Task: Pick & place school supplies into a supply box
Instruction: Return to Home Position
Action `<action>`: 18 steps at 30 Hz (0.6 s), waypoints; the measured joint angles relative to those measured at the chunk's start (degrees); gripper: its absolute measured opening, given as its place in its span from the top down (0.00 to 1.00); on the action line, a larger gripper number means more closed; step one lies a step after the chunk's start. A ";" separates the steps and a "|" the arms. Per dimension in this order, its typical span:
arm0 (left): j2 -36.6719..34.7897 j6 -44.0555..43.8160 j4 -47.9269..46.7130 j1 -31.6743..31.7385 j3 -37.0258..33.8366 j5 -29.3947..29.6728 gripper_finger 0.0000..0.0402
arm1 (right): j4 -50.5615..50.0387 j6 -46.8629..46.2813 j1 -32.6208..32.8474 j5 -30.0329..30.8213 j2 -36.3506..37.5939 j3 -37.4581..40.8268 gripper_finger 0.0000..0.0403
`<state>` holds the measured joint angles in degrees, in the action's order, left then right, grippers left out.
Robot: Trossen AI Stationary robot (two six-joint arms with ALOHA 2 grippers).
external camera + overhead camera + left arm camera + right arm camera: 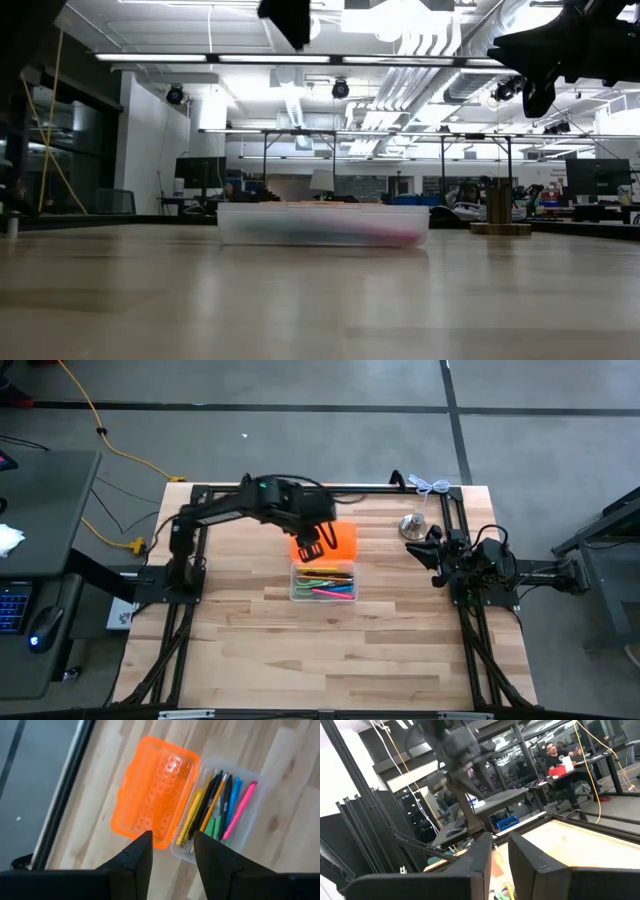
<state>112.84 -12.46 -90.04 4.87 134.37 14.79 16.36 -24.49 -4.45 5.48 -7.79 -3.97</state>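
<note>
Supplies boxed; homing is my step now.
My left gripper (312, 546), spread and empty, hangs over the supply box (296, 588) at mid-table, pens (325, 584) inside; next, retract left. My right gripper (436, 555) waits at the right edge.

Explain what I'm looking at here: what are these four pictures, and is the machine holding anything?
Two dark robot arms work at a wooden table. One picture looks straight down, one looks level across the tabletop, and one camera rides on each wrist. The left gripper hovers over the orange lid, open and empty. The clear supply box holds the pens and pencils. The right gripper waits at the table's right, nearly closed, beside a silver bell-shaped object.
</note>
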 joint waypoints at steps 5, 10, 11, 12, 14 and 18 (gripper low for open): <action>-4.51 -0.31 0.00 -0.01 0.00 -0.03 0.57 | 0.15 0.47 -0.02 0.10 0.00 0.00 0.88; -8.57 -0.30 0.00 -0.01 0.00 -0.05 0.57 | 0.23 0.68 -0.02 0.15 0.00 0.00 0.89; -9.32 -0.19 0.00 -0.01 0.00 -0.06 0.57 | 0.22 0.67 -0.02 0.15 0.00 0.00 0.89; -10.10 0.00 0.00 -0.01 0.00 -0.07 0.57 | 0.22 0.38 -0.02 0.13 0.00 0.00 0.88; -11.58 0.14 0.00 -0.01 0.00 -0.10 0.57 | 0.22 -0.88 -0.02 0.13 0.00 0.00 0.88; -15.11 0.12 0.00 -0.40 0.00 -0.25 0.57 | 0.22 -1.08 -0.02 -0.66 0.00 0.00 0.87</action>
<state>97.73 -12.34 -90.04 4.47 134.37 14.55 16.58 -25.57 -4.47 4.82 -7.79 -3.97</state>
